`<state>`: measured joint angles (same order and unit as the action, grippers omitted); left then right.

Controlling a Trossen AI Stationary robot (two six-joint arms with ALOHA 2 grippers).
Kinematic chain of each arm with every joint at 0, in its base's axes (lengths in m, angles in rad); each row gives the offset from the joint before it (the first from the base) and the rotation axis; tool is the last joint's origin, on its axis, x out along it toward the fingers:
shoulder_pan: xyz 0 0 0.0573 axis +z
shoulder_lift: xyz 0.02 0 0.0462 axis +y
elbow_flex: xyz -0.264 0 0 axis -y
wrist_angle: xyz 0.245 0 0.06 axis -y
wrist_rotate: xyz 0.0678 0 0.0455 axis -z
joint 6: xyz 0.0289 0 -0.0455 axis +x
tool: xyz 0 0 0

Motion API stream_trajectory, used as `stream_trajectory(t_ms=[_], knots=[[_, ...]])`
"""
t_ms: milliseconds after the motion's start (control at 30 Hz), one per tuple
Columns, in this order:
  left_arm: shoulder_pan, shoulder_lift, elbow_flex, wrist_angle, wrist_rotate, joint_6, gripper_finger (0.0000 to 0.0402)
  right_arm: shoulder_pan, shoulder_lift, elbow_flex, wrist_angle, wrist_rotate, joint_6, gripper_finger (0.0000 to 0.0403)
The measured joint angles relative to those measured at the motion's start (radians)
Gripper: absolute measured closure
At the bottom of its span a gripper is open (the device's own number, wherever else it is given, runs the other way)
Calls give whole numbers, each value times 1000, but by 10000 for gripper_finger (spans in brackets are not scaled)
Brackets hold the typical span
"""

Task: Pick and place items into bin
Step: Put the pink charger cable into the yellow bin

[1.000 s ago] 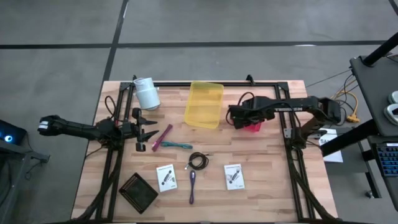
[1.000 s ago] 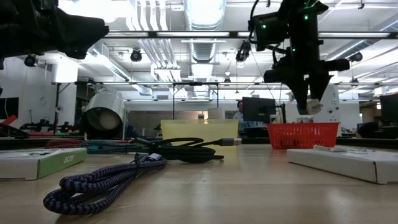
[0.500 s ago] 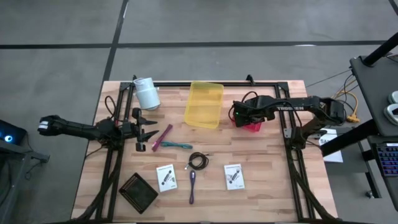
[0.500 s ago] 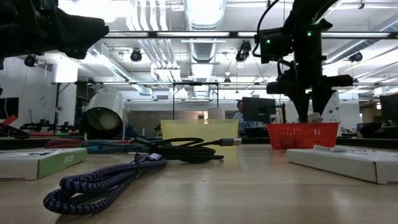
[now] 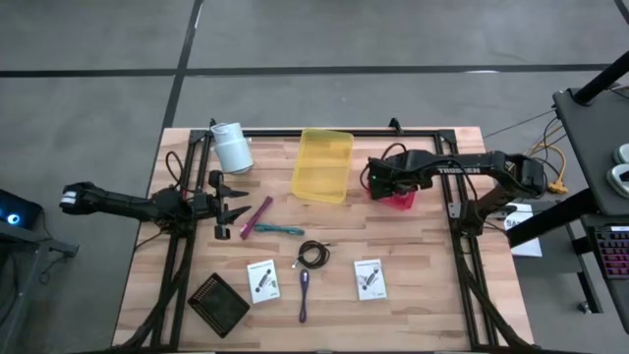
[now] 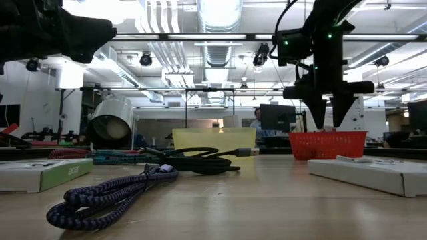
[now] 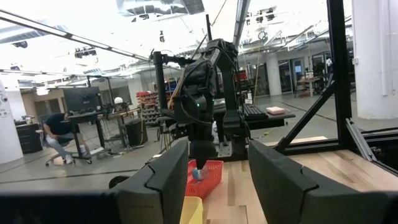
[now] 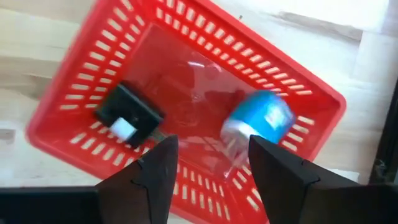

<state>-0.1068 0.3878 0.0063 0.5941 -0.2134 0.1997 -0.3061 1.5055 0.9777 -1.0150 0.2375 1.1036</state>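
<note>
Right hand (image 5: pixel 391 187) hides most of red basket (image 5: pixel 403 202) from above; blue item (image 8: pixel 258 121) blurred.

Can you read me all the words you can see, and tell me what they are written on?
"acer" on the side of the flat white box, low view.
"TROSSEN" on the right arm, high view, only just readable.
The printing on the two white cards is too small to read.

The high view looked straight down, the low view level across the wooden table (image 5: pixel 413 265), and all four views shared the red slotted plastic basket (image 8: pixel 186 81).
</note>
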Motion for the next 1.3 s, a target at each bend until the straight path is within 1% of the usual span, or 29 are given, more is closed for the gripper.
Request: stream_trajectory(t_ms=[100,233,333,400,533,633,700,767,900,967,1000,1067,1133,1200,1300], knots=[[0,0,0,0,0,0,249,6,0,21,14,18,-71,222],[0,0,0,0,0,0,249,59,-6,41,121,116,-188,230],[0,0,0,0,0,0,249,114,-19,40,278,189,-300,237],[0,0,0,0,0,0,249,150,-29,30,381,212,-375,242],[0,0,0,0,0,0,249,223,-31,3,579,215,-546,251],[0,0,0,0,0,0,249,288,-31,-66,832,211,-746,256],[0,0,0,0,0,-1,249,330,-31,-137,1052,189,-874,258],[0,0,0,0,0,-3,249,364,-31,-218,1279,132,-990,260],[0,0,0,0,0,-3,249,402,-28,-391,1719,-69,-1148,258],[0,0,0,1,0,-3,249,410,-15,-468,1910,-159,-1215,257],[0,0,0,1,0,-2,249,412,-11,-505,1979,-182,-1246,257],[0,2,0,2,0,5,249,412,2,-551,2116,-189,-1318,257],[0,3,0,-8,2,74,249,407,3,-588,2216,-183,-1377,257],[0,12,0,-6,4,138,249,400,3,-599,2277,-183,-1429,257],[0,38,0,21,12,147,249,390,1,-598,2304,-185,-1472,257]])
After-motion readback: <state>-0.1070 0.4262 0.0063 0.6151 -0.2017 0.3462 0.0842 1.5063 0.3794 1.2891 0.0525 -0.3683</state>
